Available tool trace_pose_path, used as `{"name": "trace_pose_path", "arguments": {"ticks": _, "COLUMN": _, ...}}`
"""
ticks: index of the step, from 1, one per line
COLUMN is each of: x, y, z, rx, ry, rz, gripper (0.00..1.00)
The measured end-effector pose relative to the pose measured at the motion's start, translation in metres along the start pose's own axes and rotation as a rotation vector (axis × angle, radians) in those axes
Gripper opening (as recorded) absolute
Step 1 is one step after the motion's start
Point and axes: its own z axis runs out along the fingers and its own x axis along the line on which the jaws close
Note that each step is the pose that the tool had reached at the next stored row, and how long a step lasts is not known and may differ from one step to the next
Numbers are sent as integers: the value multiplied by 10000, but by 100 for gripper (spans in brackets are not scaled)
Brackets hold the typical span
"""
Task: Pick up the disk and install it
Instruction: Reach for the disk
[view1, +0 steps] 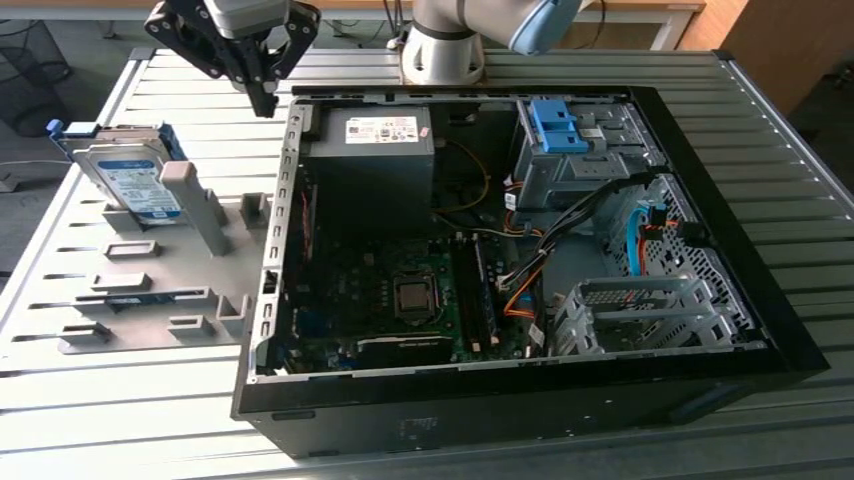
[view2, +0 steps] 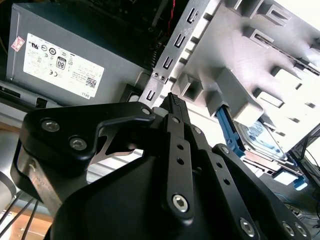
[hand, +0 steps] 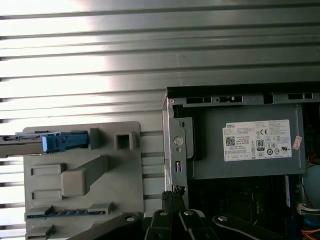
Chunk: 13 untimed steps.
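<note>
Jaws together, gripper (view1: 264, 102) apart from disk (view1: 134, 185)

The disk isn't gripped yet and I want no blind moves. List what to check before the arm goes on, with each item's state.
1. Disk standing upright in the grey holder: ok.
2. Fingers empty: ok.
3. Fingers open for a grasp: not ok, shut.
4. Fingers apart from the disk, near the case corner: ok.
5. Case side open, inside exposed: ok.
6. Drive bay free: ok.
</note>
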Motion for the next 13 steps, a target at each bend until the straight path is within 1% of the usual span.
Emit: {"name": "trace_pose_path", "arguments": {"ticks": 13, "x": 66, "y": -5, "z": 6, "rx": 1, "ry": 5, "rz": 0, "gripper": 11}}
